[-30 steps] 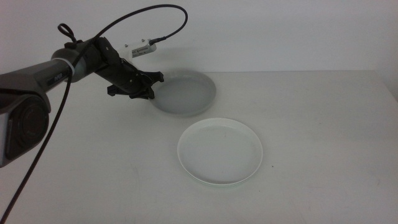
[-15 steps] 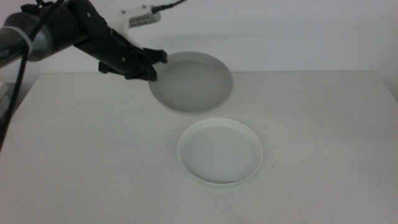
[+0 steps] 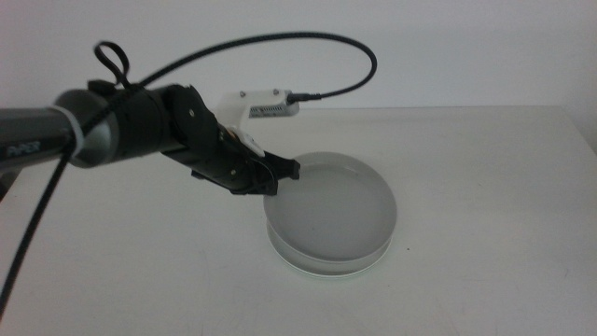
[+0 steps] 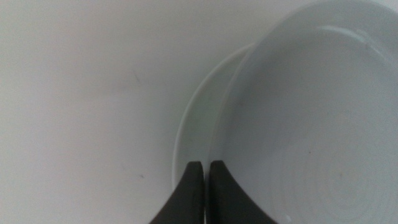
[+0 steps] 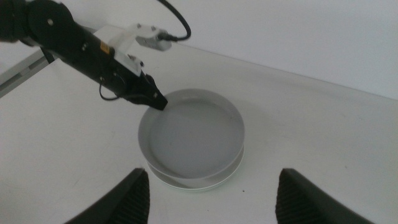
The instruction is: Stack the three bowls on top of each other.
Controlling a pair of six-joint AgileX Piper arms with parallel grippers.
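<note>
Grey bowl (image 3: pixel 328 201) in clamped left gripper (image 3: pixel 283 171), hiding most of white bowl (image 3: pixel 322 262); right gripper (image 5: pixel 211 193) agape.

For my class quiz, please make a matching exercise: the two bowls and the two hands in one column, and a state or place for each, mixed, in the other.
1. grey bowl
2. pale bowl
3. left hand
4. right hand

A. open, away from both bowls
B. lowest, on the table
C. shut on a rim
D. uppermost, held at its edge

Pairs: 1-D, 2-B, 3-C, 4-A
</note>
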